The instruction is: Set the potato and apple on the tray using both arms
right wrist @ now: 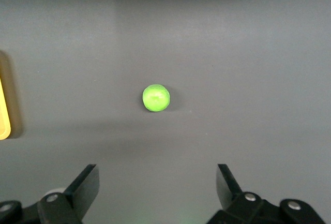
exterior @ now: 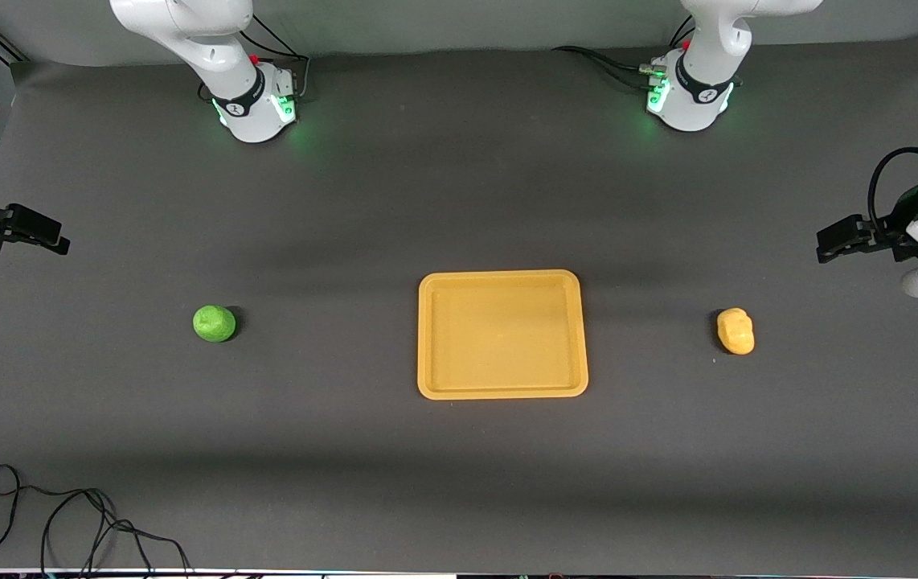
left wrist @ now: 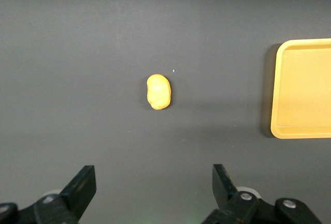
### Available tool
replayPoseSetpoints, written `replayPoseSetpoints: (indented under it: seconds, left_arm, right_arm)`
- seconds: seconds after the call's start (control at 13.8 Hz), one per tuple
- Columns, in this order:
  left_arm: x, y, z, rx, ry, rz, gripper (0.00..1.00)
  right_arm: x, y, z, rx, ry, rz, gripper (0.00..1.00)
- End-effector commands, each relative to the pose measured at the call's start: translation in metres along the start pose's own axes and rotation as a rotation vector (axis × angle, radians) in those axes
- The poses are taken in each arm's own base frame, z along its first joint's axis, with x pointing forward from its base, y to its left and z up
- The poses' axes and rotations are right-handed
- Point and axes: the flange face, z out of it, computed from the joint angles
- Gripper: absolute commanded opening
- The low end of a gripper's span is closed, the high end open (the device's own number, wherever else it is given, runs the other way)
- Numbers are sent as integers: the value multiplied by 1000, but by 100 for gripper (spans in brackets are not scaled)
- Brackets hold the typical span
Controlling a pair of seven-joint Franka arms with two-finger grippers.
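The tray point(exterior: 502, 390) lies flat near the middle of the table point(exterior: 459, 201), with nothing on it. The apple point(exterior: 214, 323) rests on the bare table toward the right arm's end, well apart from the tray and about level with it from the front camera. The potato point(exterior: 735, 330) lies toward the left arm's end, also well apart from the tray, its long axis running roughly toward the front camera.

The right gripper point(exterior: 49, 236) hangs at the right arm's end of the table, over bare table up-table from the apple. In the right wrist view its fingers point(right wrist: 85, 185) stand wide apart with nothing between them, and the apple point(right wrist: 155, 98) sits on open cloth ahead of them. The left gripper point(exterior: 833, 241) hangs at the left arm's end, over bare table up-table from the potato; its fingers point(left wrist: 83, 185) are likewise spread and empty, with the potato point(left wrist: 158, 91) ahead and an edge of the tray point(left wrist: 276, 94) to one side.

Nothing stands between either fruit and the tray. A loose black cable point(exterior: 65, 523) curls on the table at the near edge, toward the right arm's end, well clear of the apple; what it connects to cannot be told.
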Motion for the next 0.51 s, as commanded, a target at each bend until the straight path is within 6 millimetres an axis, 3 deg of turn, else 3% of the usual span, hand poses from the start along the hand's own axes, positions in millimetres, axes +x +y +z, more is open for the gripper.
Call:
replayPoseSetpoints:
  seconds: [0.0,0.43]
  left_arm:
    - [-1,-1,-2,3,16,17,100]
    - [-1,-4,-2,8,17,14,100]
  right_arm:
    - [3,0,-3,8,-1,-10,100]
    - [-1,-4,1,9,-50,-7,100]
